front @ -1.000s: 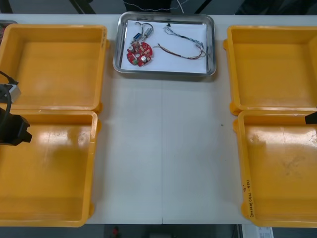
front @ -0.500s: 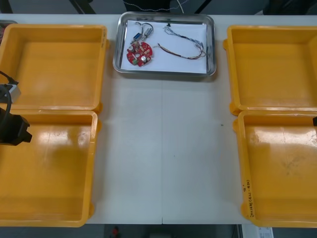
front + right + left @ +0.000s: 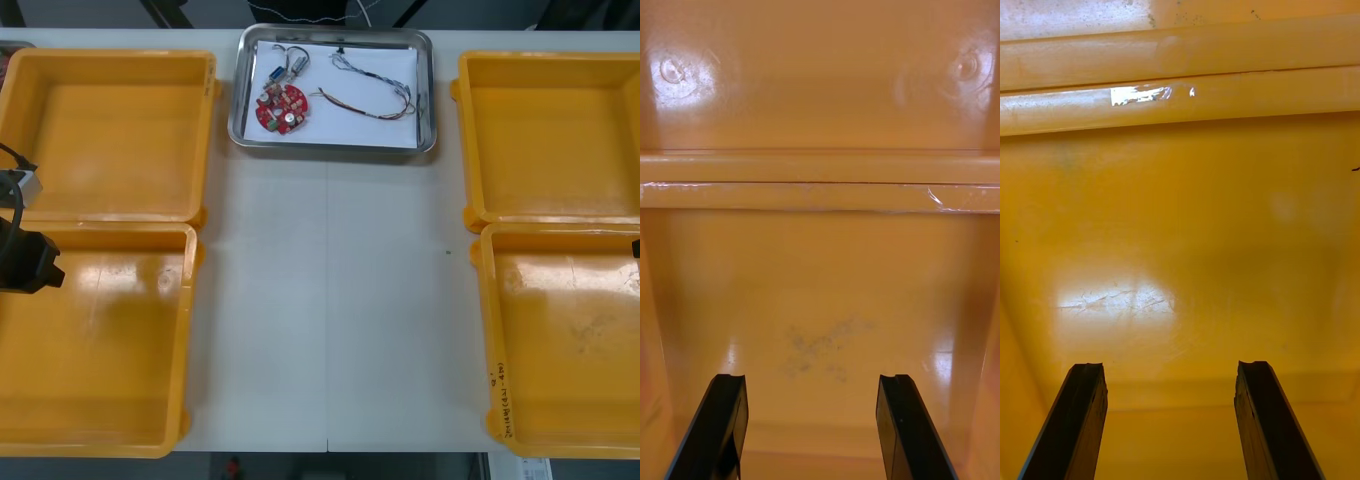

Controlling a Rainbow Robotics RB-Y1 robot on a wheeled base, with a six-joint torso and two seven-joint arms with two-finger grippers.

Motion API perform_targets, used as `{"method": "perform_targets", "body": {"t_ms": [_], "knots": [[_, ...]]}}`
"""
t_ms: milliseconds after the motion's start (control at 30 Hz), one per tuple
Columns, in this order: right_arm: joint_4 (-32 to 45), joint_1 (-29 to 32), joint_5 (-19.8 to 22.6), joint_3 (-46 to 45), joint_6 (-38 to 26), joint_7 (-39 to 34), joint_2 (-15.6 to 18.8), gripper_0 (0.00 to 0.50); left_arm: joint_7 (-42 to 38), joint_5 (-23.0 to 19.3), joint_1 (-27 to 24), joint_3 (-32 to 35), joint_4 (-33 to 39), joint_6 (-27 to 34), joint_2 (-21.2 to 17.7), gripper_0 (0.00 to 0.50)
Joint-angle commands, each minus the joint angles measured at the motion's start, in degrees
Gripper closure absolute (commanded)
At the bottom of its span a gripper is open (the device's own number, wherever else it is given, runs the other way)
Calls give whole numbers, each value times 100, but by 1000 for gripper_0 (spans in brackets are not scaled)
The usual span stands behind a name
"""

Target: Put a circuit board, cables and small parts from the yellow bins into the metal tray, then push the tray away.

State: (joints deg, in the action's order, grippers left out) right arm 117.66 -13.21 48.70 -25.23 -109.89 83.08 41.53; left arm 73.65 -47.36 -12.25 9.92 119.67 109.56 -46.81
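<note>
Four yellow bins (image 3: 205, 130) flank the metal tray (image 3: 335, 150), two on each side. In the tray: one red circuit board (image 3: 282, 107), cables (image 3: 372, 97), small metal parts (image 3: 297, 60). My left hand (image 3: 1171, 367) and right hand (image 3: 812, 379), both spread and holding nothing, hang over the bins farther from the tray. Risk: the tray lies near the far edge of the tabletop (image 3: 330, 300), so an overlong push could tip it off.

A tray (image 3: 335, 32) is sitting at the middle of the table's (image 3: 330, 300) far edge. Along the left edge, the far left bin (image 3: 110, 140) is sitting behind the near left bin (image 3: 110, 350). Along the right edge, the far right bin (image 3: 550, 140) is sitting behind the near right bin (image 3: 570, 350). In the tray, a circuit board (image 3: 282, 108) is lying toward the left, with small metal parts (image 3: 295, 62) just behind it and cables (image 3: 370, 90) to its right.
</note>
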Motion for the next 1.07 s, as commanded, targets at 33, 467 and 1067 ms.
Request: {"method": "perform_targets", "body": {"t_ms": [33,467,1067], "knots": [[47,82,-19,-131,-11,-143,259,0,-457,-37,82,177,153,-31,-250,0],[47,82,-19,-131,-11,-143,259,0,-457,-37,82,177,153,-31,-250,0],[47,82,-19,-131,-11,-143,259,0,-457,-37,82,177,153,-31,-250,0]]}}
